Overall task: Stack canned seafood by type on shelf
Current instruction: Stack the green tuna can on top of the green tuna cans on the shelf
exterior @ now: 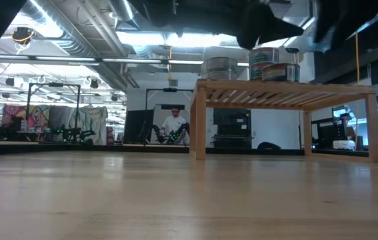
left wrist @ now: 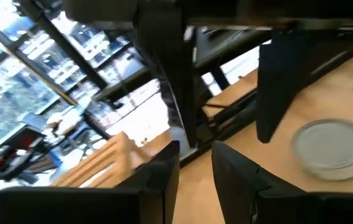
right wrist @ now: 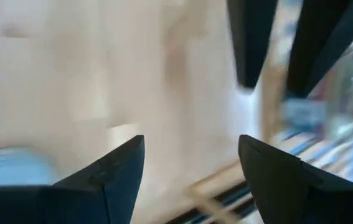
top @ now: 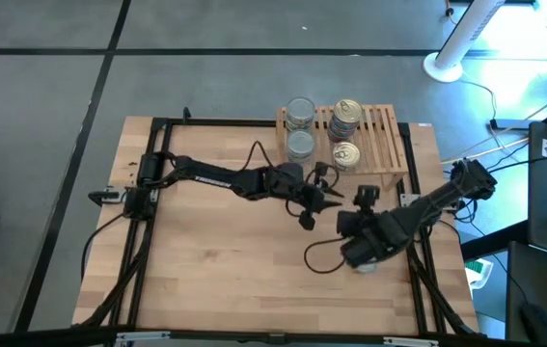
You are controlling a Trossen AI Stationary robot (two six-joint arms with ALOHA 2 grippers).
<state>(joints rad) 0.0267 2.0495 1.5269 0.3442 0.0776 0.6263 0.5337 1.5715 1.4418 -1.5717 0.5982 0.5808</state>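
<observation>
Shelf (top: pixel 379 145) at upper centre of table (top: pixel 215 280). Tins (top: pixel 299 114) on its left end, stacked tins (top: pixel 347 113) at middle. Both arms below shelf.

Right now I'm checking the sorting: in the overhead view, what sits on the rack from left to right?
On the shelf: silver-topped cans → gold-topped cans → bare slats.

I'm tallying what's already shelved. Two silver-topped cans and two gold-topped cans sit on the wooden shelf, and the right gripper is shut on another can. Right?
Not quite: the right gripper is open and holds nothing, as the right wrist view shows. The silver-topped cans and gold-topped cans do sit on the shelf.
</observation>
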